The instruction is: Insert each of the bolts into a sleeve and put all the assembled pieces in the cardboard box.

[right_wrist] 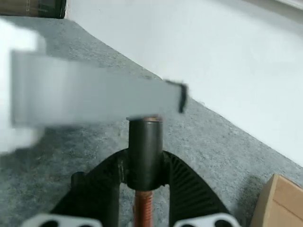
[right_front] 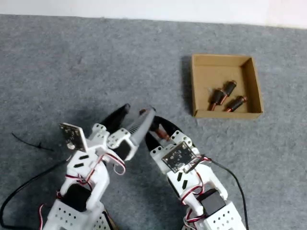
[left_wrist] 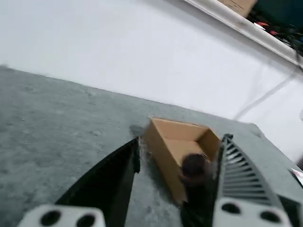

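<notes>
The right gripper (right_wrist: 144,163) has its black jaws clamped on a dark sleeve (right_wrist: 145,142). The sleeve stands upright between them, its top clear of the jaw tips. A copper-coloured bolt (right_wrist: 142,205) runs out of the sleeve's lower end, back between the jaws toward the wrist.

Close to the sleeve's top is the left gripper (left_wrist: 180,142), its jaws spread wide. Its grey finger (left_wrist: 236,175) is just beside the sleeve, though I cannot tell if they touch. Its black finger (left_wrist: 113,175) is well apart from the sleeve.

Beyond both sets of jaw tips, the cardboard box (right_front: 197,86) sits on the grey mat (right_front: 72,72). Three assembled pieces (right_front: 218,98) lie inside it, near its wall closest to the jaws and well apart from both grippers.
</notes>
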Robot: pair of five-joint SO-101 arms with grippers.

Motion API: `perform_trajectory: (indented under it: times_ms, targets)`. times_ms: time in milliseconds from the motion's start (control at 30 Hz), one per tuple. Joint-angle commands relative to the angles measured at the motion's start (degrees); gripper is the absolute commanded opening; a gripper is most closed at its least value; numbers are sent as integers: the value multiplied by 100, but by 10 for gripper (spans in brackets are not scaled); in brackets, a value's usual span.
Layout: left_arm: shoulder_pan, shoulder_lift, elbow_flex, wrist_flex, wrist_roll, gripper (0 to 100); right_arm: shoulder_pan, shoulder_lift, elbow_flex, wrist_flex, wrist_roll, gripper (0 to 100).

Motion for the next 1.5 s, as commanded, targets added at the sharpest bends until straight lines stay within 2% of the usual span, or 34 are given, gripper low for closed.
perform_trajectory:
  times_ms: [0,100,167,333,433,533,700,867,933,1033,1100,1167,1333,1467]
  targets:
    - [-769,-31,-321,18,703,239,92,-119,567,-22,26,5]
    - [-1262,-31,-382,18,1152,239,268,-119,567,-48,26,5]
    - [-1393,-31,-365,18,1196,239,330,-119,567,-48,26,5]
    - [-1393,4,-338,18,765,220,347,-119,567,-48,26,5]
    - [-1393,13,-338,18,440,127,462,-119,567,-57,26,5]
    - [-1393,-22,-338,18,-123,6,681,-119,567,-136,18,5]
    - [-1420,22,-330,18,-1090,5,848,-75,567,-154,18,5]
    - [-1385,-22,84,18,-2567,6,1253,-66,567,-154,18,5]
    - [-1200,48,189,53,-2989,6,1349,-66,567,-154,18,5]
    - [-567,330,189,659,-3376,10,1358,-66,567,-119,-62,5]
    - [-242,602,215,466,-3807,8,1393,-66,567,-13,-404,5]
    - [-215,901,224,211,-4062,8,1499,-66,567,-13,-677,5]
    - [-576,1631,224,-677,-4044,8,1745,-66,567,-13,-703,5]
    - [-716,2035,189,-1055,-4044,8,1798,-66,523,57,-598,5]
